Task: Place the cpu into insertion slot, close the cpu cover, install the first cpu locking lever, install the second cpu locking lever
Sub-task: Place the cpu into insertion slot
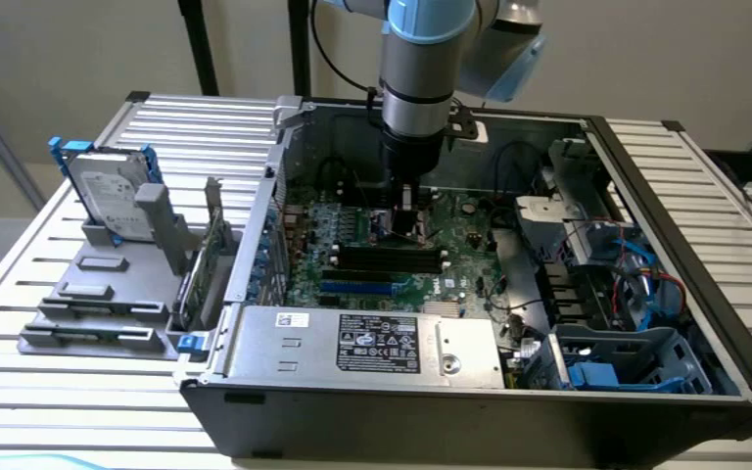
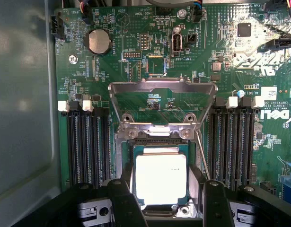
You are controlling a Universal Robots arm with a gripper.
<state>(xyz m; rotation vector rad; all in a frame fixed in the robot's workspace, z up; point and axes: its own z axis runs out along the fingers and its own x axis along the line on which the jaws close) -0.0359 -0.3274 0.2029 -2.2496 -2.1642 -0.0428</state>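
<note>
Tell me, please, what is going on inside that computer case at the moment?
The robot arm reaches down into the open computer case, with its gripper low over the insertion slot on the green motherboard. The cpu lies flat in the slot, and the gripper's open fingers stand on either side of it. The cpu cover is swung up and open, so the chip is not yet covered.

You find the cpu [image 2: 161,177] lying in the insertion slot [image 2: 122,151], with the gripper [image 2: 165,189] straddling it. The cpu cover [image 2: 163,87] stands swung open on the slot's far side from the gripper. Memory slots [image 2: 88,142] flank both sides.
</note>
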